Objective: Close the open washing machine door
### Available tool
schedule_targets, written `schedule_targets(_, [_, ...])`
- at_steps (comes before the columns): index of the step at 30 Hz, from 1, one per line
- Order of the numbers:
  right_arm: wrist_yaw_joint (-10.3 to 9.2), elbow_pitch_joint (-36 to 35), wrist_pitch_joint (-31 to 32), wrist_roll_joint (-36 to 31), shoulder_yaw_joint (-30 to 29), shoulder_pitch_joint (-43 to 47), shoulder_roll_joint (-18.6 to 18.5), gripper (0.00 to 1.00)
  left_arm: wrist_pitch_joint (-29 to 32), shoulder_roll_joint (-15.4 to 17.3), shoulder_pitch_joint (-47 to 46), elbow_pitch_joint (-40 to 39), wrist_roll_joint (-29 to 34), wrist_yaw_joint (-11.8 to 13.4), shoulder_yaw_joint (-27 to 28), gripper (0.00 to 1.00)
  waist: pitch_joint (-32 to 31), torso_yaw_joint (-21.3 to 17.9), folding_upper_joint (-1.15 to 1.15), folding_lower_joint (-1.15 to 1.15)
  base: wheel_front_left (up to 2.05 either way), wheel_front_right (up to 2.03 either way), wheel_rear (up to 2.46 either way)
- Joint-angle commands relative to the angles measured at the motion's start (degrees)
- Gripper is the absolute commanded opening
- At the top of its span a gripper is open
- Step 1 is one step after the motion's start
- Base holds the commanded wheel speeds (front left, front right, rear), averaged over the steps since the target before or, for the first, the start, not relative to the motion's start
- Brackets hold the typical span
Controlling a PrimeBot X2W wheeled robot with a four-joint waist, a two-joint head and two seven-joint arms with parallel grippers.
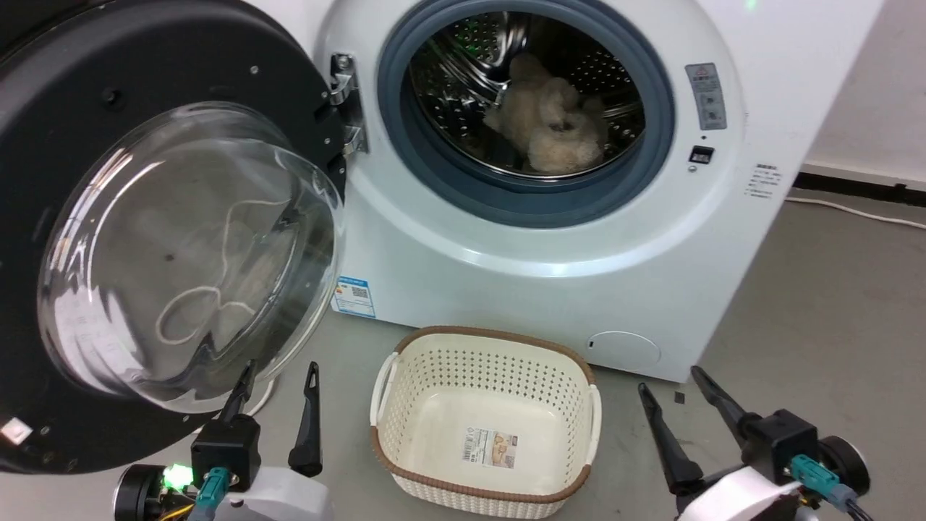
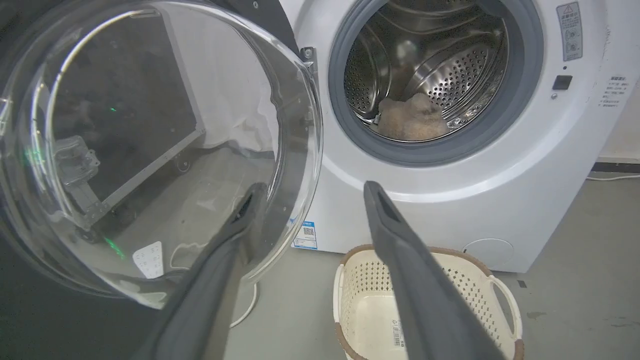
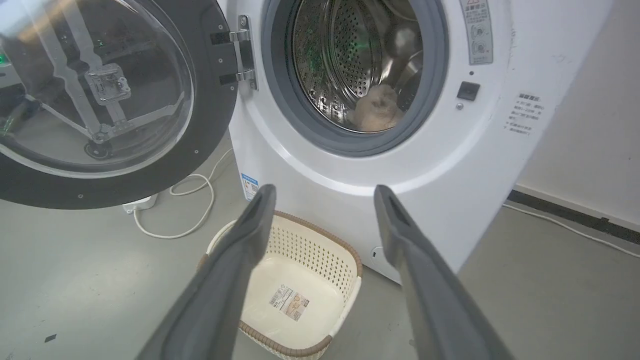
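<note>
Head view: we see the washing machine door (image 1: 188, 246) swung wide on its hinge, left of the drum opening (image 1: 434, 174).
Left gripper (image 1: 281, 367): fingers spread, empty, one tip perhaps touching the door glass.
Right gripper (image 1: 669, 378): fingers spread, empty, near the basket (image 1: 492, 334) on the floor (image 1: 832, 304).

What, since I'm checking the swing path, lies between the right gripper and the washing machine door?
In the head view, the cream basket and the left gripper, jaws open.

The washing machine door (image 1: 173, 239) runs off the left edge; warning label (image 1: 706, 95) print unreadable
</note>
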Motion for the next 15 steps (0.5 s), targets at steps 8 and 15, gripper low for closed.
schedule_targets(8, [0.02,2.0,-1.5,0.8,2.1,-2.1,-0.2,1.0,-1.6,0.5,1.5,-1.0,-0.2,1.1,-0.1,1.0,0.1,2.1,0.0,0.0,0.0,0.0,0.0])
schedule_targets(15, [0.02,3.0,-2.4,1.2,3.2,-2.3,-0.2,1.0,-2.4,0.9,2.1,-1.4,-0.2,1.6,-0.2,1.0,0.0,3.7,0.0,0.0,0.0,0.0,0.0])
